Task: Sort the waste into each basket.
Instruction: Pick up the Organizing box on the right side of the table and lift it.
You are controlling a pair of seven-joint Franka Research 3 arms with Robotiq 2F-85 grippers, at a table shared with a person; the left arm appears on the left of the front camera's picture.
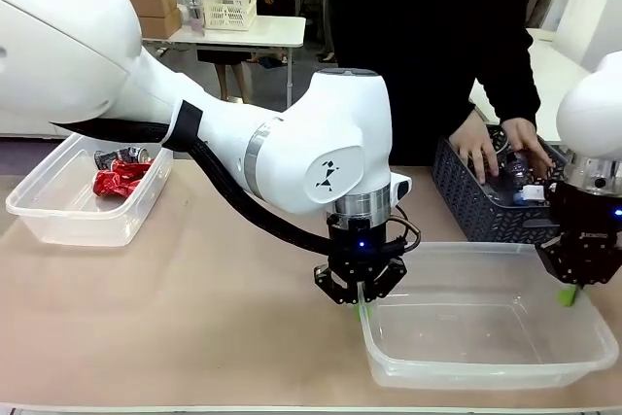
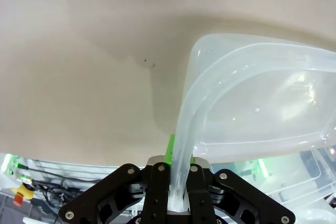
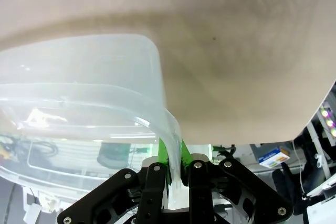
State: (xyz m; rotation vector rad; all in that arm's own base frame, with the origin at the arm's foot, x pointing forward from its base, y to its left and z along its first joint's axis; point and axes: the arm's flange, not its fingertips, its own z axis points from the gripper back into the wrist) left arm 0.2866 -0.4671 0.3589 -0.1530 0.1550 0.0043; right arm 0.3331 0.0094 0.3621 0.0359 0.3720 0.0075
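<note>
Clear tub (image 1: pixel 486 368), empty, on the table (image 1: pixel 194 308) at near right; long axis runs left to right, one short end toward each arm. Left end: rim pinched by the left gripper (image 1: pixel 362 300), fingers pressed together on the plastic toward the far left corner. Right end: rim pinched likewise by the right gripper (image 1: pixel 568 291). The tub thus lies between the two tools, each holding its own end; any lift or shift would likely need both moving together. Outward: second clear tub (image 1: pixel 58 211) at far left, holding crushed red cans (image 1: pixel 119 180); dark basket (image 1: pixel 476 206) just behind the right tub, a person's hands (image 1: pixel 501 148) inside it.
</note>
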